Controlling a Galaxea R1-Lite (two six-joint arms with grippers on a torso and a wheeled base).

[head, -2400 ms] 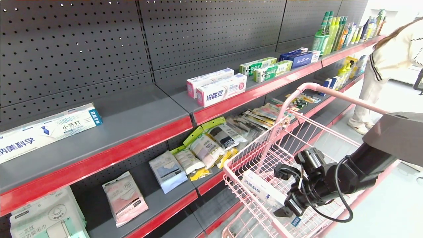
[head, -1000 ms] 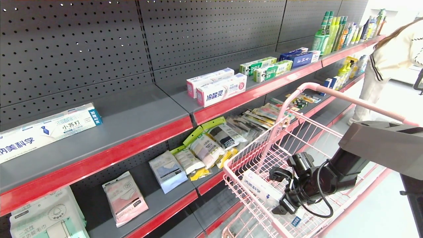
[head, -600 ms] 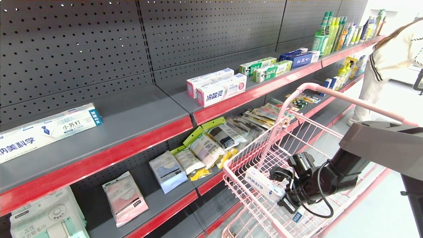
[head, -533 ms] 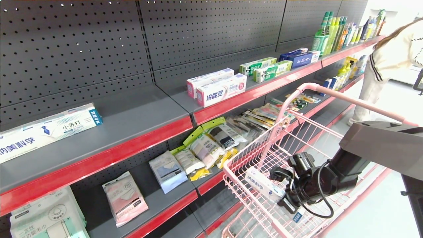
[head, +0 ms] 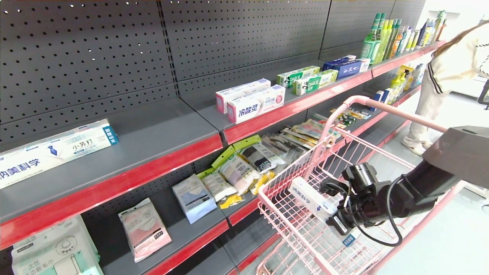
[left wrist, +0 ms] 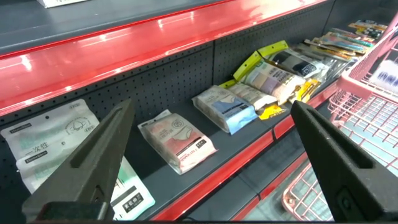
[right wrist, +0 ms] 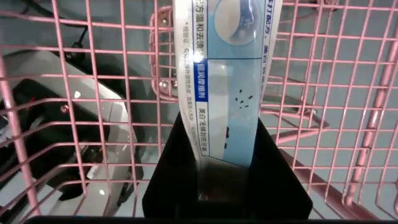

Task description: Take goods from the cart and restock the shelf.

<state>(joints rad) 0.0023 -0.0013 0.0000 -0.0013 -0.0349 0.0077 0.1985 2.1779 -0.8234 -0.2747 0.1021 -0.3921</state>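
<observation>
Toothpaste box (head: 311,196) clamped in right end effector (head: 335,217) (by one end), inside cart (head: 284,173), left end effector (left wrist: 211,109) wide.

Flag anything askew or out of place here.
The packs on the lower shelf lie in a jumbled, overlapping heap, not faced forward. The right hand holds the box by one end, tilted over the cart. Nothing looks spilled or damaged.
</observation>
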